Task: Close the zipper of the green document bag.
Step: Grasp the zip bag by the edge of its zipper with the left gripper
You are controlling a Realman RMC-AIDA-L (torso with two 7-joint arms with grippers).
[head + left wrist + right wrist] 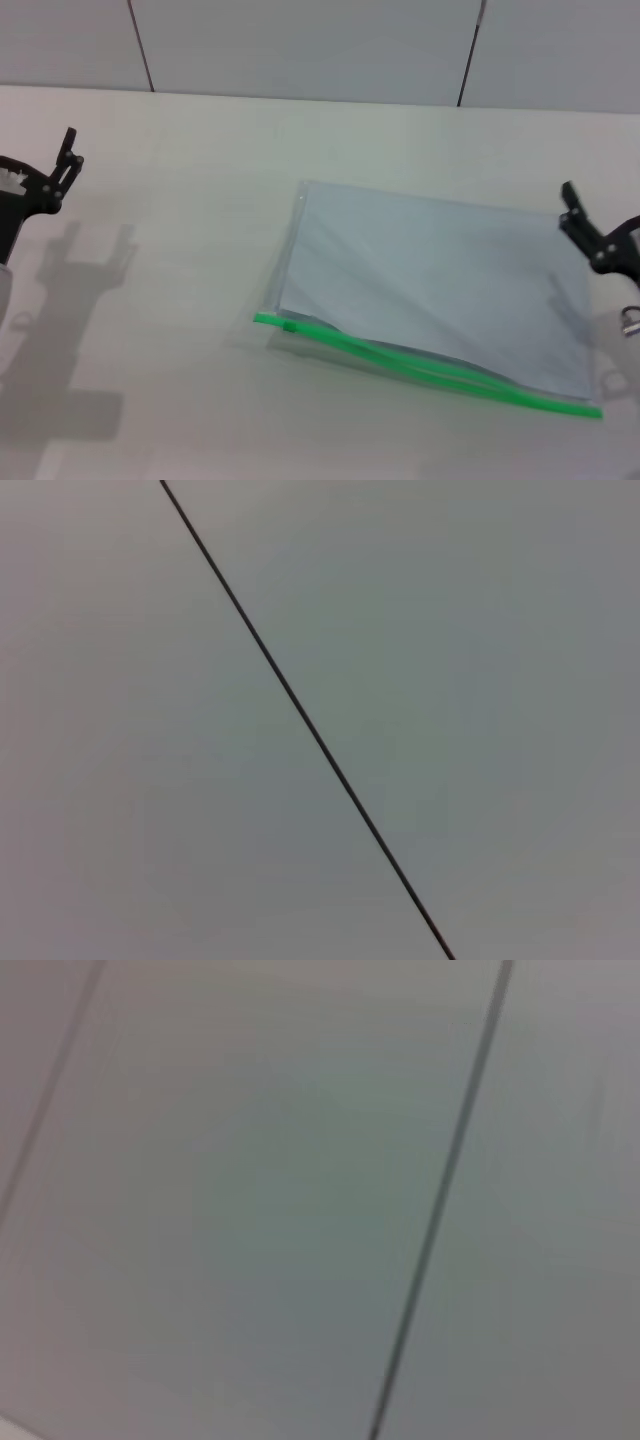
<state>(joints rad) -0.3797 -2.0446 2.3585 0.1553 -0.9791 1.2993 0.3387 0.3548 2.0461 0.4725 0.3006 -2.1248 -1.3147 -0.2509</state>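
The green document bag (440, 285) lies flat on the table, right of centre in the head view, a pale translucent pouch with paper inside. Its zipper (440, 375) runs along the near long edge as a bright green strip. The two green strips part from each other along the middle of that edge. The small slider tab (288, 325) sits at the zipper's left end. My left gripper (55, 175) hangs at the far left edge, well away from the bag. My right gripper (598, 240) is raised beside the bag's far right corner. Neither touches the bag.
The pale table (170, 300) stretches wide to the left of the bag, with arm shadows on it. Grey wall panels (300, 45) with dark seams stand behind the table. Both wrist views show only such panels (450, 680) (250, 1210).
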